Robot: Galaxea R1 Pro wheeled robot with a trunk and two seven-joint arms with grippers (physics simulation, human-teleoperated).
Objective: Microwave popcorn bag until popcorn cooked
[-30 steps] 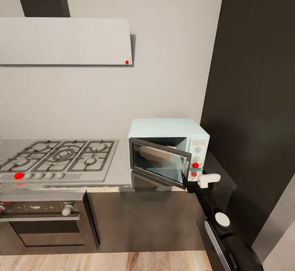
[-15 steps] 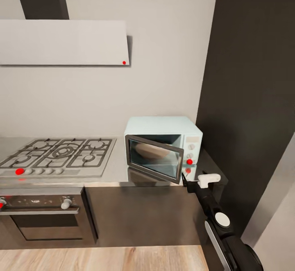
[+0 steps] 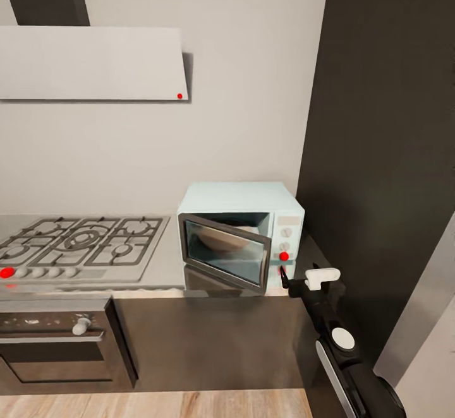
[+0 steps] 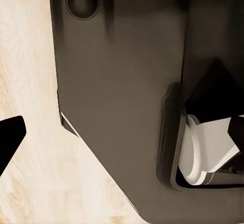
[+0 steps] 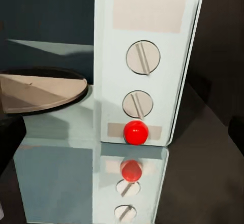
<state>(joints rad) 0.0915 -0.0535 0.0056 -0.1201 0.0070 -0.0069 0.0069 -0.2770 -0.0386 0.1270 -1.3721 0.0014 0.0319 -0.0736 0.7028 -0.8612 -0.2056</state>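
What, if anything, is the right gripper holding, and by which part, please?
Nothing: the right gripper hangs empty before the control panel of the pale blue boxy microwave, near its red button, touching neither.

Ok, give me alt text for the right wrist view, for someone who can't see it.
Close-up of the pale blue microwave control panel: two round knobs stacked above a red button, all mirrored in the shiny countertop below. Beside the panel, the open cavity shows a round turntable plate.

Even soft light, mirrored countertop (image 3: 165,269) (renders slightly blurred)
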